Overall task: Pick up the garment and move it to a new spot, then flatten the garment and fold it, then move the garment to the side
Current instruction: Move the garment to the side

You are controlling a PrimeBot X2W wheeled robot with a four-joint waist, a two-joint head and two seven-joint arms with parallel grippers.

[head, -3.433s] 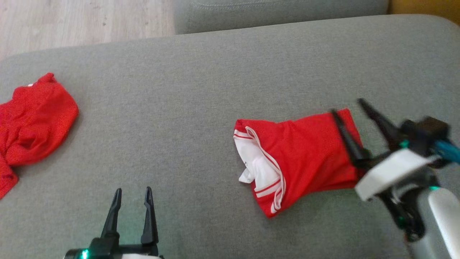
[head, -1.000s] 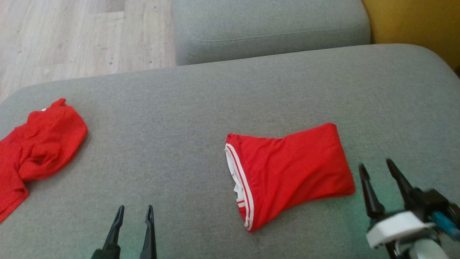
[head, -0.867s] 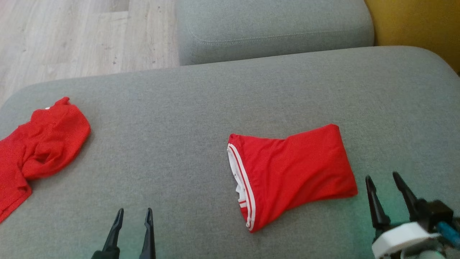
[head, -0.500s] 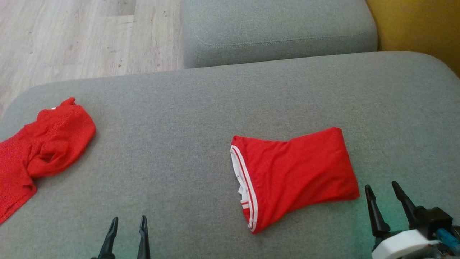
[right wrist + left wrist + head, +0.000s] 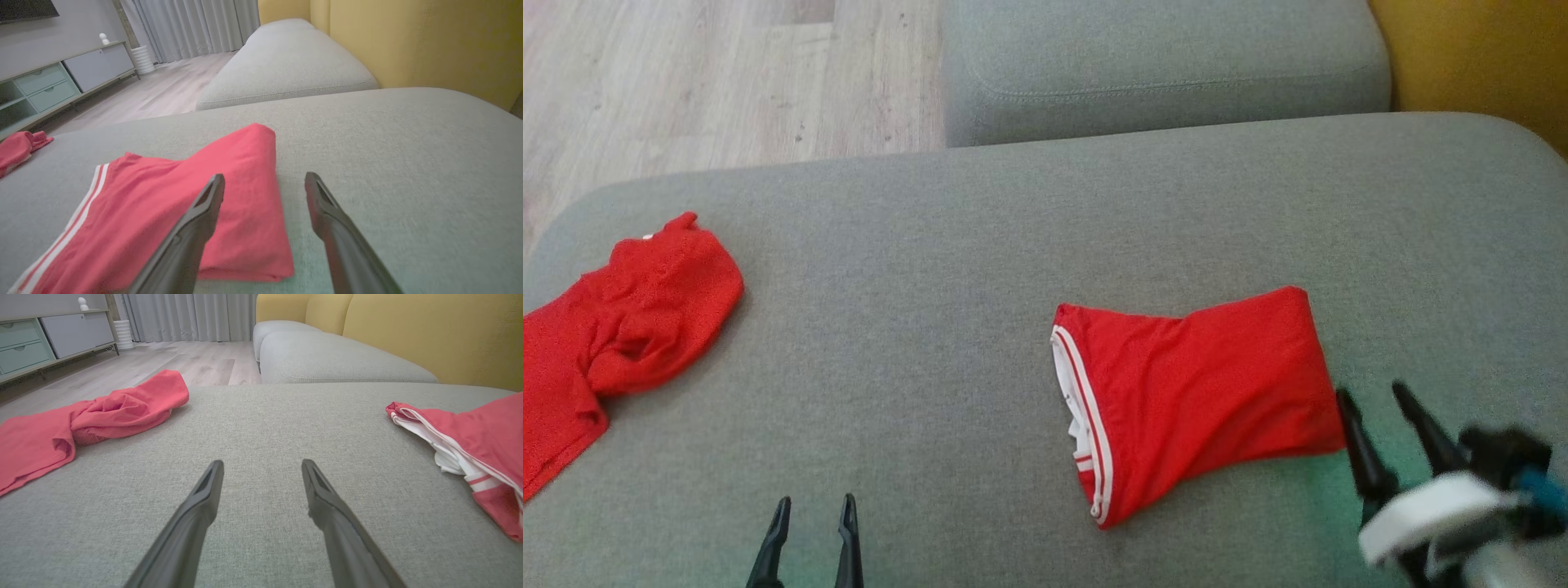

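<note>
The garment is red with white stripes, folded into a compact rectangle on the grey cushion, right of centre. In the right wrist view the garment lies under and left of the fingers. My right gripper hovers open at the garment's right edge, its left finger over the cloth, nothing held. My left gripper stands open near the front edge, over bare cushion, with the garment off to its right.
A second red garment lies crumpled at the cushion's left edge. Another grey cushion sits behind, with a yellow backrest at the right. Wooden floor lies beyond the far left edge.
The right gripper, drawn back toward me after releasing the folded garment, has edged forward again to its right edge. The head camera has shifted slightly. The garment lies still.
</note>
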